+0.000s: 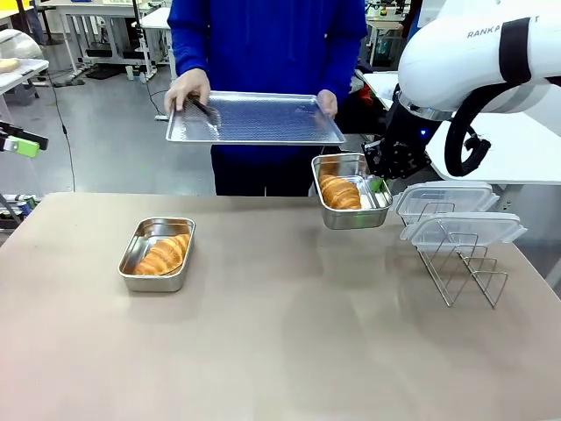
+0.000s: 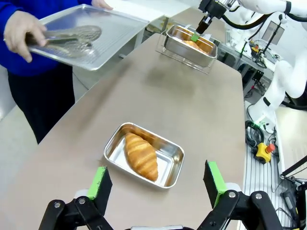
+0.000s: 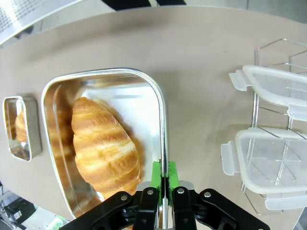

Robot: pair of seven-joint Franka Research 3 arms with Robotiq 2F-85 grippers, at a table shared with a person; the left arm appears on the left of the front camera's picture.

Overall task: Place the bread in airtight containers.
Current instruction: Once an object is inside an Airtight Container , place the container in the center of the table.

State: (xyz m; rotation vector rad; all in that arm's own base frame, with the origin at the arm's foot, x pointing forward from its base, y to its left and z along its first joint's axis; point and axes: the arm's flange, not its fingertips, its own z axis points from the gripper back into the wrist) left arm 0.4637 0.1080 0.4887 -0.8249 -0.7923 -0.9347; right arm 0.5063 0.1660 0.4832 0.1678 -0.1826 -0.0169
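Front overview; wrist cameras over table

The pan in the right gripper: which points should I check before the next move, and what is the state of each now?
1. Right gripper is shut on the rim of the held pan: ok.
2. Croissant lies inside the held pan: ok.
3. Held pan is clear of the table: cannot tell.
4. Other pan stands on the table with the second croissant inside: ok.
5. Left gripper is open and holds nothing: ok.
6. Lids are on the pans: not ok; both lie on the wire rack.
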